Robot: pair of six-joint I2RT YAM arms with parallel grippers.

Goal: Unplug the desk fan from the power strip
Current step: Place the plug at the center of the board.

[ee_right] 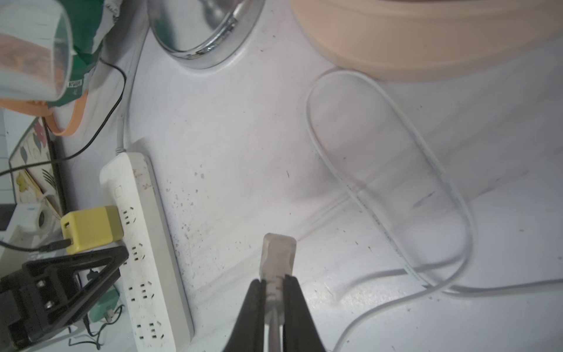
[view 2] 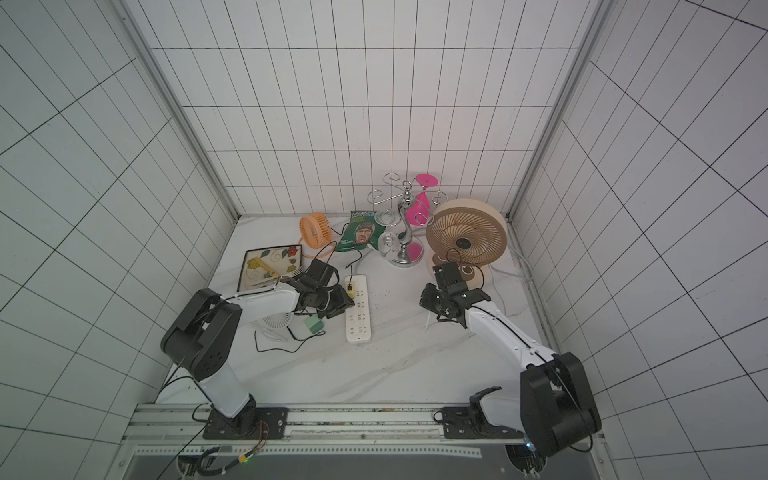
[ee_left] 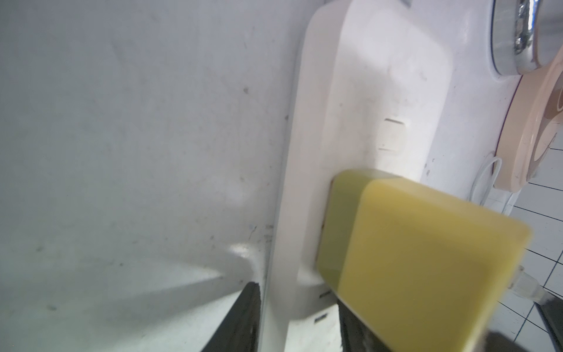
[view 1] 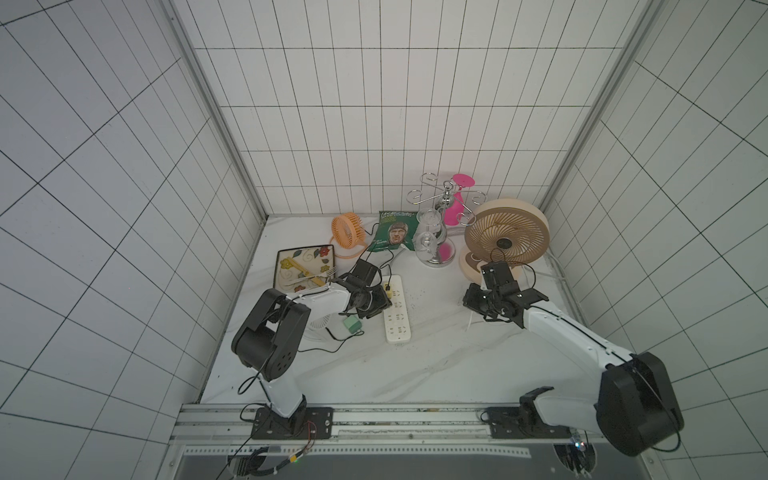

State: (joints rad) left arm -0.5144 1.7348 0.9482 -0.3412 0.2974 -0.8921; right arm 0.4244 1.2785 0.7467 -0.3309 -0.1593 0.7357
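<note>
The right end effector [ee_right: 275, 283] is clamped on a pale translucent plug [ee_right: 278, 253], which is clear of every socket. A thin white cable [ee_right: 426, 170] loops across the worktop [ee_right: 243, 137] toward the beige desk fan [view 1: 505, 237], which in a top view stands at about one o'clock from that end effector. The power strip [view 1: 397, 316] lies flat at its nine o'clock, well apart. The left end effector [view 1: 380, 305] sits at the strip's long edge beside a plugged-in yellow adapter [ee_right: 91, 228]. Its fingers straddle that edge, and they are opening to release it. I judge the unplugging itself done. What looks left is setting the plug down and drawing both arms clear.
</note>
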